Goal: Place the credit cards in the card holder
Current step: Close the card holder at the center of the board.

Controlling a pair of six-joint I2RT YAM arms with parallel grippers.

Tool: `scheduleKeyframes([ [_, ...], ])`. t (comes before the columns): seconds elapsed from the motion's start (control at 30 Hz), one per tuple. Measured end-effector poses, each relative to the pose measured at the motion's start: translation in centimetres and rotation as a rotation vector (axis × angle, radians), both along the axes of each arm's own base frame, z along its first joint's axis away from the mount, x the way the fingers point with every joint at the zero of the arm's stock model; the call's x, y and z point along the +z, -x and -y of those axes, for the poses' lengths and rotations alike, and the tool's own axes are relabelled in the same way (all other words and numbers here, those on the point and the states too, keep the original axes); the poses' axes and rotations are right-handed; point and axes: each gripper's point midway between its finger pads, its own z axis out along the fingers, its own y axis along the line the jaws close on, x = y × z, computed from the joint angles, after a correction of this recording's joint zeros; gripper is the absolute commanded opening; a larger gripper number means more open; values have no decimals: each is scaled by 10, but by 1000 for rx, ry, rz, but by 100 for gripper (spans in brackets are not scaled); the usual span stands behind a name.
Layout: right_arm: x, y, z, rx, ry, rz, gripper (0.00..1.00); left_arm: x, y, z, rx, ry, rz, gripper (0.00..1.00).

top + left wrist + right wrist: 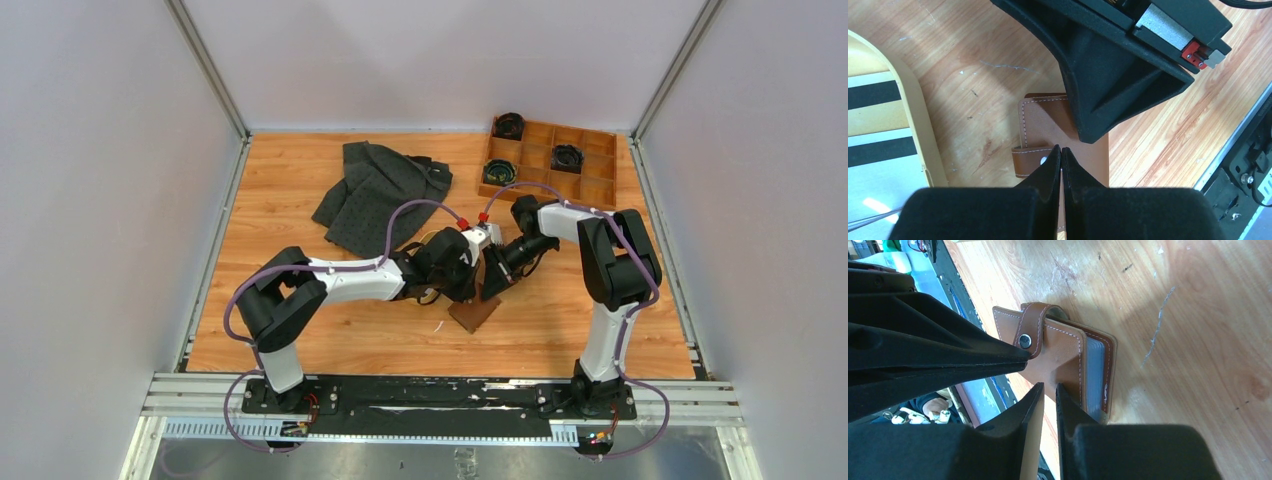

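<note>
Overhead, both arms reach inward and meet mid-desk; the left fingers and the right fingers crowd over the brown card holder, which lies on the desk just nearer the bases than the two wrists; a grey cloth and a wooden compartment box sit well apart at the far side; neither arm is clearly nearer to the holder.

Next, the left wrist view: the left fingers are pressed flat together with nothing between them, their tips just beside the strap and its snap; the holder runs straight away from those tips, its long axis in line with them, and one right finger overlaps its far end; the striped credit cards lie off to one side in a tan tray, not in the holder, so by my reading the left arm has the shorter way to them.

Lastly, the right wrist view: the right fingers stand only a sliver apart and seem to nip the lower edge of the holder's front cover, though the contact itself is hidden; the covers gape a little, showing clear sleeves inside; the strap is wrapped over the opening edge, and the left fingertip touches it at the snap; I judge the coming move turns on freeing that snap, which lies just to the side of the left tip.
</note>
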Motion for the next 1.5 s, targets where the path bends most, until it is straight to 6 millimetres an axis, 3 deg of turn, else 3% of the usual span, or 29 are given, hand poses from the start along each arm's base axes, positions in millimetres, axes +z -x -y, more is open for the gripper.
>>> scheduleKeyframes([
  [0.4, -1, 0, 0, -12, 8, -17, 19, -1, 4, 5, 23, 29, -45, 1],
  [0.6, -1, 0, 0, -13, 8, -18, 19, 2, 3, -3, 49, 22, -19, 25],
  [0.77, -1, -1, 0, -13, 9, -19, 19, 48, -1, -9, 65, 88, 86, 53],
  [0.83, -1, -1, -1, -14, 9, -21, 19, 63, -3, -10, 71, 110, 126, 58],
  [0.93, -1, -1, -1, -12, 10, -22, 19, 64, -8, -15, 88, 86, 149, 60],
  [1.23, -1, 0, -2, -12, 11, -27, 19, 11, -9, -19, 75, -148, 125, 57],
  [1.37, -1, 0, -2, -12, 12, -28, 19, 3, -9, -21, 68, -194, 123, 53],
  [1.5, -1, 0, -2, -13, 12, -29, 19, 0, -10, -21, 66, -206, 121, 43],
])
